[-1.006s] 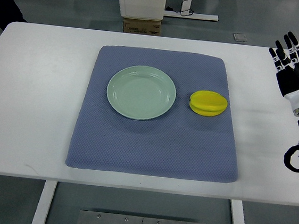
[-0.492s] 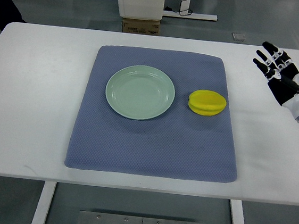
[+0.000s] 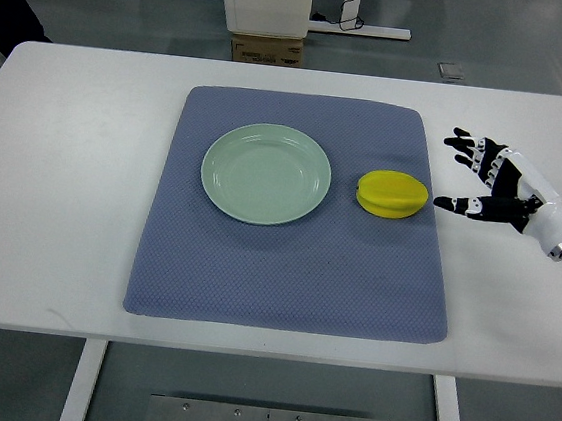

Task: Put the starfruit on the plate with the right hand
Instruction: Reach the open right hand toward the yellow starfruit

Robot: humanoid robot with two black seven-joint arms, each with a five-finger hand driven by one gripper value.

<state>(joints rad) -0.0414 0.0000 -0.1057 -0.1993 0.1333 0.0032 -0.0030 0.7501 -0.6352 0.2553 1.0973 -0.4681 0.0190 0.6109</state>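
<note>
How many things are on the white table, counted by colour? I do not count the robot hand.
Yellow: 1, the starfruit
Pale green: 1, the plate
Blue-grey: 1, the mat
Total: 3

A yellow starfruit (image 3: 392,194), ridged and lying on its side, rests on a blue-grey mat just beside a plate at its 9 o'clock, not touching it. The pale green plate (image 3: 266,173) is round, shallow and empty, sitting flat on the mat's upper left, toward 10 o'clock from the mat's centre.
</note>
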